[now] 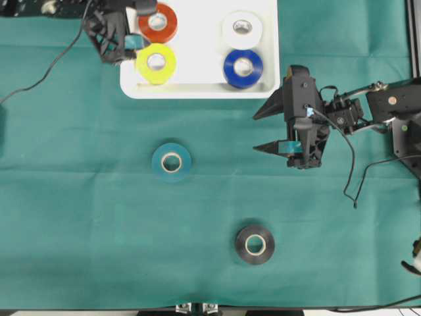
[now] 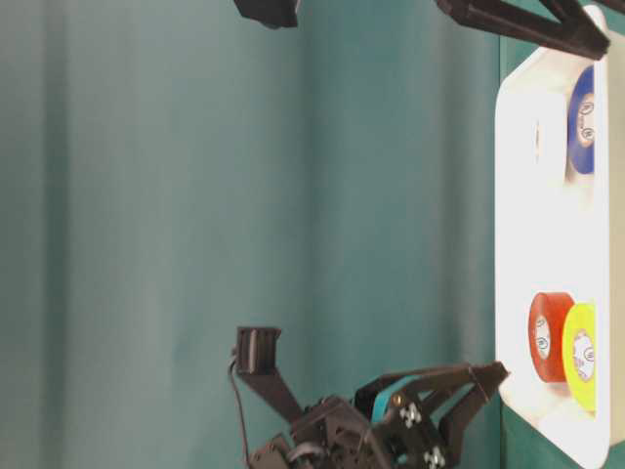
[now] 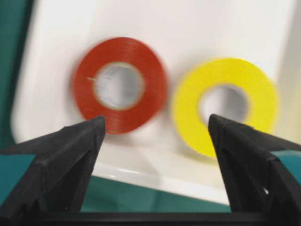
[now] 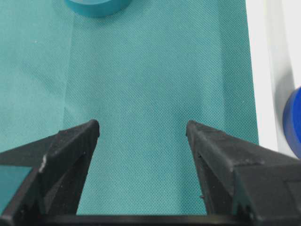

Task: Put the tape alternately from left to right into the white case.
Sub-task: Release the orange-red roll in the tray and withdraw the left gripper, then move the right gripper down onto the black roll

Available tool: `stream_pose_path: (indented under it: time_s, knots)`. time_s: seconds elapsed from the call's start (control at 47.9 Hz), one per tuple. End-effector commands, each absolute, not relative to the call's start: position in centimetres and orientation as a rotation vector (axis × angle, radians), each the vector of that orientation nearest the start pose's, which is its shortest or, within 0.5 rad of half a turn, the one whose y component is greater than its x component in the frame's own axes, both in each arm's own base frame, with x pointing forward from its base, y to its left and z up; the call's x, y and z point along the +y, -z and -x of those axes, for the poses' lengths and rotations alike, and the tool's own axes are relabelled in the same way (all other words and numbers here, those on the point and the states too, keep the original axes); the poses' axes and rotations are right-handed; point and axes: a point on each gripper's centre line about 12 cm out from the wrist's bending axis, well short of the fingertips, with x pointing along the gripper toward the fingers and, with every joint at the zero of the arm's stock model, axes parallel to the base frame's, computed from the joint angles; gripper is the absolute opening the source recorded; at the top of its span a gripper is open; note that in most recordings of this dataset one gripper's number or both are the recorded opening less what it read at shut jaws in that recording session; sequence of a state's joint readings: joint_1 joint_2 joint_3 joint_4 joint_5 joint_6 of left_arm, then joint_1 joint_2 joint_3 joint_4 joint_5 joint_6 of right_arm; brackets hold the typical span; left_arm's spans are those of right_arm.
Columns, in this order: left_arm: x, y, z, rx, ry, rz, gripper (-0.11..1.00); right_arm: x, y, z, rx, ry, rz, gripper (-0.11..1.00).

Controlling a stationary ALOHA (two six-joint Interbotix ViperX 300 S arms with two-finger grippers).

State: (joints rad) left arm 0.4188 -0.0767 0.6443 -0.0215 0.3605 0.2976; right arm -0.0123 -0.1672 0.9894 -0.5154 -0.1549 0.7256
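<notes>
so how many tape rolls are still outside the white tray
2. The teal roll lies on the green cloth below the tray, and the black roll sits nearer the bottom edge, to its right. None looks hidden. The other four are in the tray.

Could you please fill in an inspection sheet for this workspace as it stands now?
Surface: green cloth, some creases.
Job's things: red-orange roll, yellow roll, white roll and blue roll in the white case; teal roll and black roll on the cloth.
Clutter: nothing seen.
Grippers: left gripper open, empty, by the case's left end; right gripper open, empty, over cloth.
Cables: black cable top left; another at the right arm.
Surroundings: nothing seen.
</notes>
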Motion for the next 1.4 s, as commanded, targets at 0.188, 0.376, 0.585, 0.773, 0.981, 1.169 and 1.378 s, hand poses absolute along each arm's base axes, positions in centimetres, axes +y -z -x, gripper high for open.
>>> stream_pose_path:
  time_s: [0.188, 0.376, 0.585, 0.773, 0.981, 1.169, 1.378]
  knots:
    - [9.9, -19.1, -32.8, 0.899, -0.157, -0.098, 0.43, 0.7, -14.7, -31.1, 0.658, 0.001, -0.234, 0.79]
    - [7.5, -19.2, -33.1, 0.89, -0.116, -0.082, 0.43, 0.7, -14.8, -31.2, 0.656, 0.002, -0.234, 0.79]
    - [5.0, -19.1, -33.4, 0.887, -0.072, -0.058, 0.42, 0.6, -14.9, -31.2, 0.655, 0.005, -0.234, 0.79]
    - [2.8, -18.8, -33.5, 0.889, -0.037, -0.033, 0.42, 0.6, -14.8, -31.2, 0.657, 0.003, -0.233, 0.79]
    - [1.2, -18.4, -33.3, 0.899, -0.029, 0.023, 0.42, 0.6, -14.9, -31.2, 0.655, 0.003, -0.233, 0.79]
    - [0.2, -18.4, -33.3, 0.899, -0.026, 0.062, 0.42, 0.6, -14.8, -31.2, 0.656, 0.003, -0.235, 0.79]
    - [-0.1, -18.3, -33.3, 0.9, -0.02, 0.06, 0.42, 0.6, -14.8, -31.1, 0.658, 0.006, -0.237, 0.79]
